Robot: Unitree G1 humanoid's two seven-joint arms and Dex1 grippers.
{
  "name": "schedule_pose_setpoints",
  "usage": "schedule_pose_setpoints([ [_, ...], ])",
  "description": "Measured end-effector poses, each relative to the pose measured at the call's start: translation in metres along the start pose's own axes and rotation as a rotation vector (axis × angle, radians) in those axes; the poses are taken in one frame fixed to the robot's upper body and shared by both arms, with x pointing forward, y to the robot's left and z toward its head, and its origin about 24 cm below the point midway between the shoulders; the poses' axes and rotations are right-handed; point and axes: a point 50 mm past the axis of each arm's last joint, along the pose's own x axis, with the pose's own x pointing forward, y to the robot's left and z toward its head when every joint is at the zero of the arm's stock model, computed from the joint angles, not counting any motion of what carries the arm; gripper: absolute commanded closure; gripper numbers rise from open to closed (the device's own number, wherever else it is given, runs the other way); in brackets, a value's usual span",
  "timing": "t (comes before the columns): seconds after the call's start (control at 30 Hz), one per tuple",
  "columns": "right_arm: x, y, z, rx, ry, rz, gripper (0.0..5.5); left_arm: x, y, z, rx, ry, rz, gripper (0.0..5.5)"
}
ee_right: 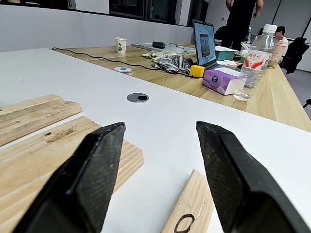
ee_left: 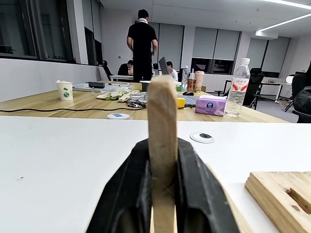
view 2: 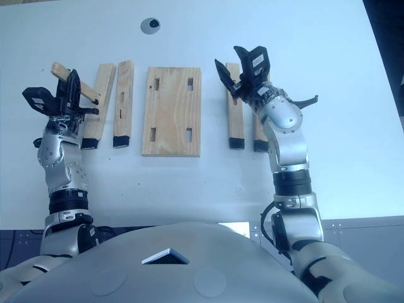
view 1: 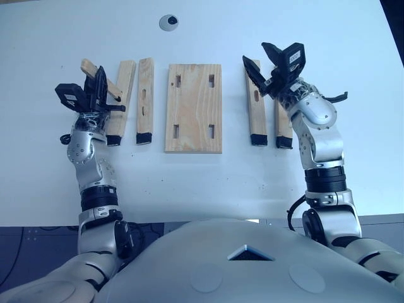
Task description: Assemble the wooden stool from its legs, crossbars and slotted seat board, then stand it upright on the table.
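Left gripper point(ee_left: 163, 160) clamped on wooden crossbar point(ee_left: 162, 111). Right gripper point(ee_right: 160, 131) part open above leg point(view 1: 255, 110); white label point(view 1: 294, 56) on it unreadable. Seat board point(view 1: 194, 107) flat on table point(view 1: 328, 38).

Unfinished wood seat board point(view 1: 193, 108) and crossbar point(ee_left: 163, 126) (visible grain), smooth matt table point(view 1: 328, 38)

Outer right leg point(view 1: 283, 126): second to the right of the seat board point(view 1: 194, 107); far half hidden behind the right gripper point(view 1: 255, 53).
Crossbar point(view 1: 88, 65): far left of the seat board; middle covered by the left gripper point(view 1: 96, 85), near end cut off in the left wrist view.
Outer left leg point(view 1: 126, 79): second to the left of the seat board; one side covered by the left gripper.
Disc point(view 1: 168, 23): beyond the seat board, too small to identify.
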Motion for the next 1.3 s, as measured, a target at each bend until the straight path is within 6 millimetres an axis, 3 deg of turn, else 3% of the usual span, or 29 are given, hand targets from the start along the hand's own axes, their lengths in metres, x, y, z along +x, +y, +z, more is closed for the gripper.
schedule_pose_setpoints([
  [0.47, -0.001, 0.001, -0.004, 0.012, 0.026, -0.010, 2.80, -0.007, 0.001, 0.001, -0.006, 0.019, 0.005, 5.12],
  [0.63, -0.007, -0.002, -0.007, 0.027, 0.035, -0.053, 2.80, -0.024, 0.003, 0.004, -0.020, 0.138, 0.048, 4.19],
  [0.73, -0.023, -0.010, -0.011, 0.049, 0.053, -0.136, 2.80, -0.023, 0.004, 0.035, 0.020, 0.112, 0.020, 3.73],
  [0.77, -0.029, -0.011, -0.015, 0.056, 0.065, -0.157, 2.80, -0.029, 0.005, 0.037, 0.025, 0.144, 0.020, 3.59],
  [0.93, -0.050, -0.028, -0.021, 0.071, 0.102, -0.264, 2.80, -0.062, 0.008, 0.016, 0.000, 0.408, 0.061, 2.82],
  [1.03, -0.054, -0.033, -0.021, 0.056, 0.116, -0.274, 2.80, -0.065, 0.005, 0.009, -0.017, 0.467, 0.056, 2.34],
  [1.2, -0.054, -0.032, -0.023, 0.057, 0.131, -0.270, 2.80, -0.066, -0.004, 0.003, -0.040, 0.522, 0.012, 2.30],
  [1.3, -0.053, -0.031, -0.023, 0.053, 0.136, -0.266, 2.80, -0.070, 0.001, -0.003, -0.017, 0.569, 0.026, 2.30],
])
